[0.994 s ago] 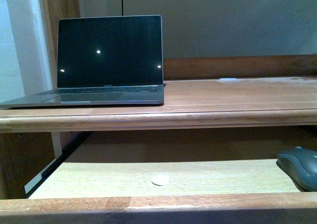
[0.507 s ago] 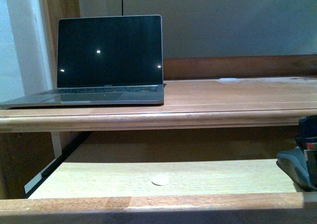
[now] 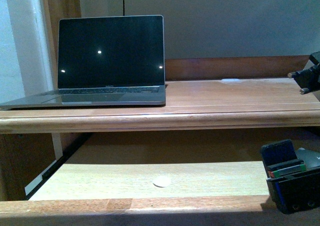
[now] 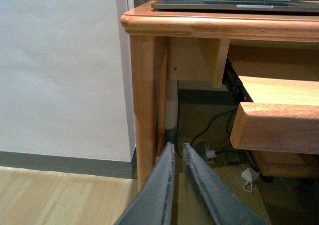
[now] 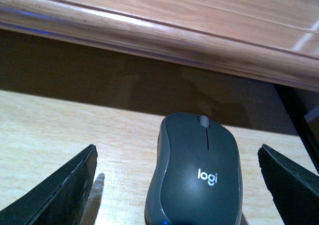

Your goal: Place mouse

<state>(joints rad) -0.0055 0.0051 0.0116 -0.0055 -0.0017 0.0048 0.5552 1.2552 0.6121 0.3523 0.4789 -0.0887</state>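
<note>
The mouse [image 5: 197, 177], dark grey with a white "logi" mark and a scroll wheel, lay on the pale pull-out shelf [image 3: 150, 181] under the wooden surface [image 3: 240, 98], at the shelf's far right end. The right pincer [image 5: 177, 153] stood wide open around it: one dark finger [image 5: 65, 190] on each side of the mouse, both apart from it, with bare shelf showing between finger and shell. In the front view this pincer filled the lower right corner and hid nearly all of the mouse. On the surface above, towards the left, an open laptop [image 3: 111, 61] sat with a black screen. A small pale round disc [image 3: 161, 181] lay on the shelf near its front edge, well apart from the mouse. The left pincer [image 4: 177, 146] hung low beside the wooden leg [image 4: 144, 100] at the surface's left corner, its two grey fingers drawn almost together with only a thin slit between them and nothing held. Cables [image 4: 214, 135] trailed on the floor beneath the shelf.
</note>
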